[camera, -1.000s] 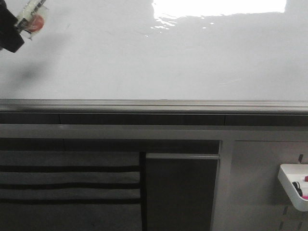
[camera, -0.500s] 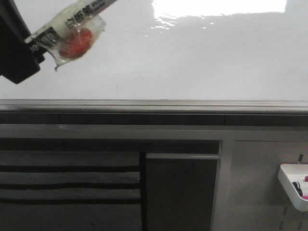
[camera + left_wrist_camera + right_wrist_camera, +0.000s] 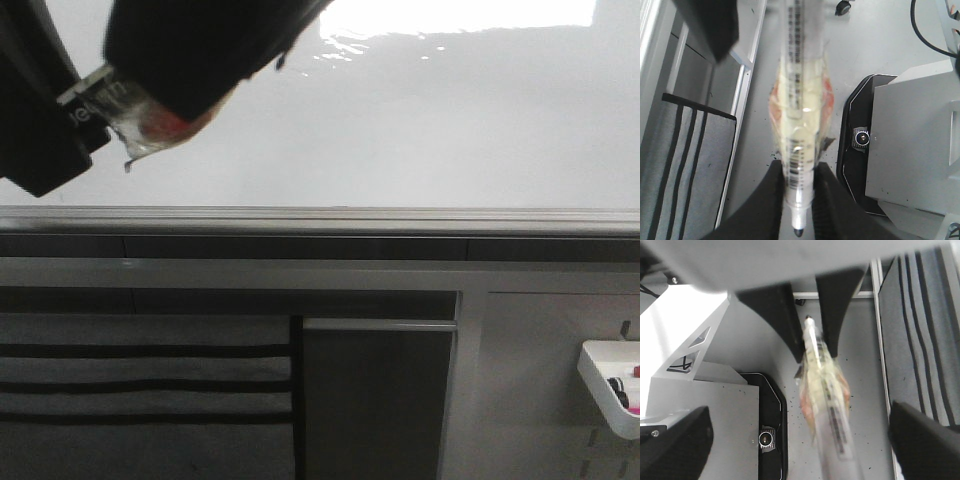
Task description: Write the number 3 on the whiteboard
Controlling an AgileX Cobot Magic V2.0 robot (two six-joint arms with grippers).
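The whiteboard (image 3: pixel 450 120) fills the upper half of the front view, glossy and blank; no number 3 shows on it. My left gripper (image 3: pixel 85 110) at the far left is shut on a white marker (image 3: pixel 110 100) that carries a clear wrapper with a red patch. In the left wrist view the fingers (image 3: pixel 775 190) clamp the marker (image 3: pixel 800 100) near its dark tip. My right gripper (image 3: pixel 200 50) is a dark mass over the marker's other end. In the right wrist view it (image 3: pixel 800 445) stands wide open with the marker (image 3: pixel 825 385) between its fingers, not touching.
The board's silver frame edge (image 3: pixel 320 218) runs across the middle. Below it hang a grey striped cloth (image 3: pixel 140 380) and a dark panel (image 3: pixel 375 400). A small white tray (image 3: pixel 612 385) with pens sits at the lower right. A black base plate (image 3: pixel 860 140) lies on the floor.
My left gripper has brought the marker in from the upper left corner toward the right. My right gripper has come in from above and now covers the marker's far end.
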